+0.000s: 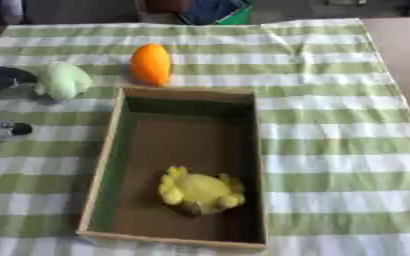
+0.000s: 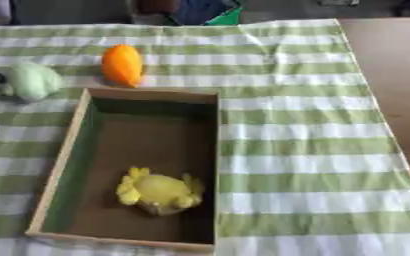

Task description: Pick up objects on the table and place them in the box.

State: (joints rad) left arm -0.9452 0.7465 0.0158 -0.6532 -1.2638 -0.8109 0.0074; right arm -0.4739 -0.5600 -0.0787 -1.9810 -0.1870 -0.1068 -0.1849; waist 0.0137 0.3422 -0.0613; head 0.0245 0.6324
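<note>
**One toy boxed, two still on the cloth**

Count: one box [image 1: 104, 150], three soft objects, one hand in view.

The wooden box sits open-topped on the green-and-white striped cloth [image 1: 331, 140], long side running near to far. One yellow plush toy [image 1: 200, 190] lies inside, toward the near end; the far half of the box floor is bare.

One orange object [image 1: 151, 64] stands just beyond the box's far left corner, close to the rim. One pale green object [image 1: 63, 80] lies to its left, near the cloth's left edge.

The left hand [image 1: 0, 80] enters at the left edge, dark fingers spread wide right beside the green object; whether they touch cannot be told. The right hand shows in neither view.

Right of the box the cloth is open out to its right edge, where bare brown tabletop [image 1: 405, 55] begins.
</note>
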